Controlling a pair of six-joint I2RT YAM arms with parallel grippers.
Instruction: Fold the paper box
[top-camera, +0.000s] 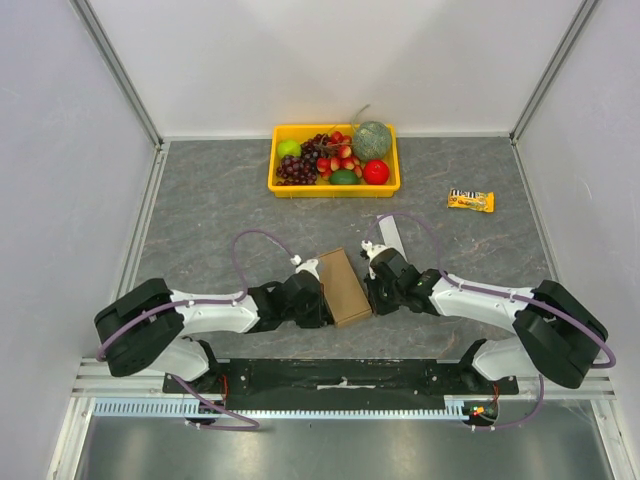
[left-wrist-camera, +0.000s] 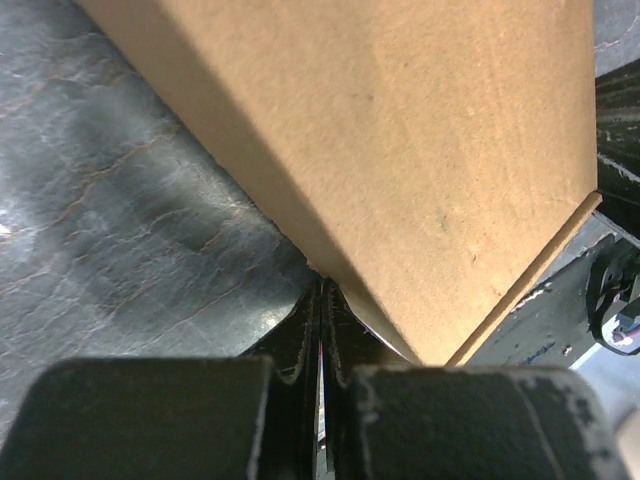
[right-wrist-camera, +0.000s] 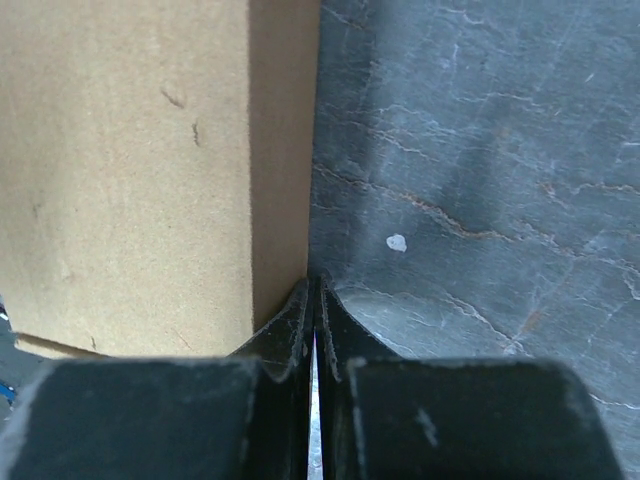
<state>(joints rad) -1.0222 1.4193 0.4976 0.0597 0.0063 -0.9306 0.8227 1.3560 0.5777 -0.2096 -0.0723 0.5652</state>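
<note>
Pressing in from both sides, the two grippers flank the box (top-camera: 343, 285), which sits between them on the table (top-camera: 200, 220) as a closed brown carton, its long side running away from the arm bases.

The left gripper (top-camera: 322, 297) has its fingers (left-wrist-camera: 297, 345) brought together, with only a hairline slit between them; nothing shows in that slit. In its wrist view the box (left-wrist-camera: 400, 150) lies straight ahead of the tips and off to their right. Its broad plain face fills most of the picture, and a thin cardboard edge runs down at the far right. The tips sit right at the bottom edge of that face; whether they touch it I cannot tell.

The right gripper (top-camera: 371, 289) is likewise closed to a sliver, with nothing seen between the fingers (right-wrist-camera: 290, 335). Ahead of it and to its left stands the box (right-wrist-camera: 130, 170); its vertical corner comes down right at the fingertips. Bare table lies ahead and to its right.

Well beyond both grippers is a yellow tray (top-camera: 275, 170) of fruit. A snack bar (top-camera: 470, 201) lies far ahead and to the right of the right gripper.
</note>
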